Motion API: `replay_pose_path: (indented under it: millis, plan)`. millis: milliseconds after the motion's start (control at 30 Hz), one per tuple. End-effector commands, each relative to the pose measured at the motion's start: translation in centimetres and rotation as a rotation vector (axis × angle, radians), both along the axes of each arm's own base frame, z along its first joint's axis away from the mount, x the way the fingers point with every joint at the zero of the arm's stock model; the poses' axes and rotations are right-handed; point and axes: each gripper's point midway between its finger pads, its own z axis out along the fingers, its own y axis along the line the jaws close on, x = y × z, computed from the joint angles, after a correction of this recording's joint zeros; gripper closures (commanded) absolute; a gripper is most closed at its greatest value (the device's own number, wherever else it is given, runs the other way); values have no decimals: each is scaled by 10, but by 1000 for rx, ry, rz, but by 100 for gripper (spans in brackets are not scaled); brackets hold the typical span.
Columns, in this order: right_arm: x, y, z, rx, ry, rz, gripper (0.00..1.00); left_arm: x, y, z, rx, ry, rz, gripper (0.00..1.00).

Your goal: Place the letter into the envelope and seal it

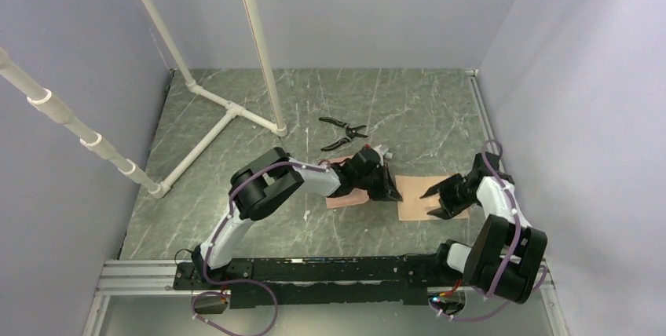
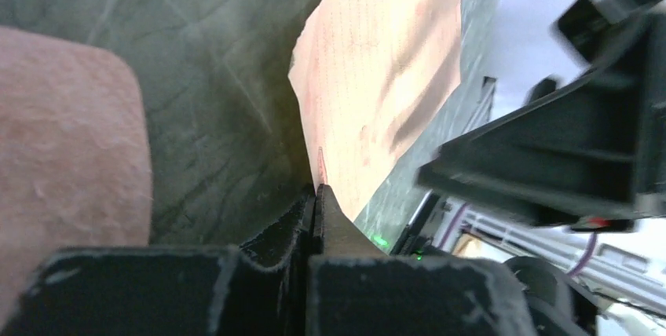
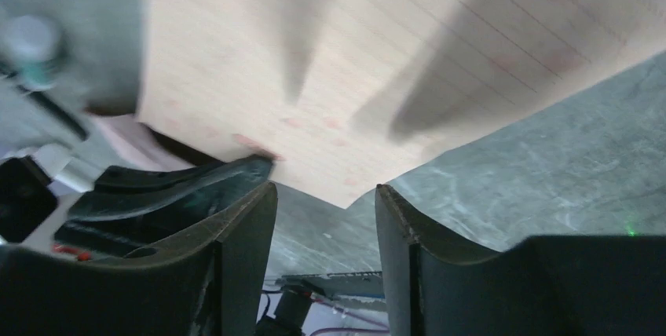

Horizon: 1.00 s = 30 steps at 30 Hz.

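**Letter pinched at one edge, envelope not yet filled**

Marbled green tabletop (image 1: pixel 408 108) carries both papers. The letter (image 1: pixel 415 201) lies between the two arms. The envelope (image 1: pixel 344 199) lies just to its left, largely covered by the left arm. The letter is wholly outside the envelope. The envelope's flap and pocket are hidden, so I cannot tell whether its mouth is open, and nothing can be seen inside it.

The left fingers (image 2: pixel 317 195) are pressed fully together on the letter's left edge, where the sheet curls up off the tabletop into them. The right fingers (image 3: pixel 263 202) stand about half apart with nothing between them, low over the letter's right side with one corner just ahead of the gap.

The step in hand looks like raising the letter so it can be fed into the envelope. A thin sheet held by a narrow pinch at one edge will sag and may twist, so a slow lift is wise. The right fingers could take the free side to hold the paper flat. The envelope is light and likely to slide when pushed, so it will need pinning down, its mouth opened, and the letter's leading edge brought square to that mouth.

A pair of black-handled pliers (image 1: pixel 342 132) lies farther back, close behind the envelope
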Motion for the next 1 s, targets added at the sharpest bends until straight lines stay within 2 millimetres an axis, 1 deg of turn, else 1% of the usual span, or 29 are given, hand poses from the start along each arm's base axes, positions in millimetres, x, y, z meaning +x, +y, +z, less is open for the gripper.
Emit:
replay_pose_path:
  millis: [0, 100, 200, 267, 300, 333, 367, 400, 467, 500, 567, 667, 700, 733, 800, 867, 967]
  plan:
    - [45, -16, 63, -82, -243, 73, 45, 12, 1, 77, 33, -298, -108, 98]
    - [70, -19, 108, -121, -408, 172, 40, 18, 11, 124, 44, -447, -194, 98]
    - [91, -18, 154, -165, -605, 270, 31, 22, 29, 168, 22, -560, -286, 98]
    - [104, -13, 186, -170, -742, 317, 28, 22, 42, 204, -32, -629, -396, 98]
    - [109, -11, 200, -163, -786, 331, 27, 26, 50, 218, -46, -667, -454, 98]
    - [115, -11, 214, -162, -823, 342, 26, 27, 55, 237, -63, -713, -511, 98]
    - [123, -9, 235, -160, -880, 352, 25, 27, 60, 251, -59, -767, -563, 98]
    - [131, -7, 252, -143, -939, 358, 24, 27, 65, 263, -42, -822, -598, 98]
    - [136, 2, 286, -113, -1063, 391, 19, 31, 79, 278, 17, -951, -659, 98]
    - [138, 3, 300, -121, -1115, 402, 16, 31, 86, 284, 34, -990, -679, 98]
    - [137, 11, 321, -134, -1220, 477, 11, 31, 102, 289, 67, -1038, -707, 98]
    - [124, 49, 351, -143, -1412, 717, 6, 27, 127, 303, 98, -1088, -744, 98]
    - [121, 58, 361, -180, -1471, 761, 2, 27, 134, 309, 110, -1110, -758, 98]
    - [115, 67, 370, -214, -1538, 794, 1, 31, 139, 318, 128, -1148, -753, 97]
    - [111, 71, 381, -262, -1624, 839, 1, 33, 147, 324, 153, -1165, -761, 98]
    - [106, 76, 385, -259, -1669, 917, 1, 35, 152, 331, 168, -1194, -764, 98]
    - [102, 85, 376, -238, -1667, 1055, 1, 39, 163, 339, 205, -1232, -764, 98]
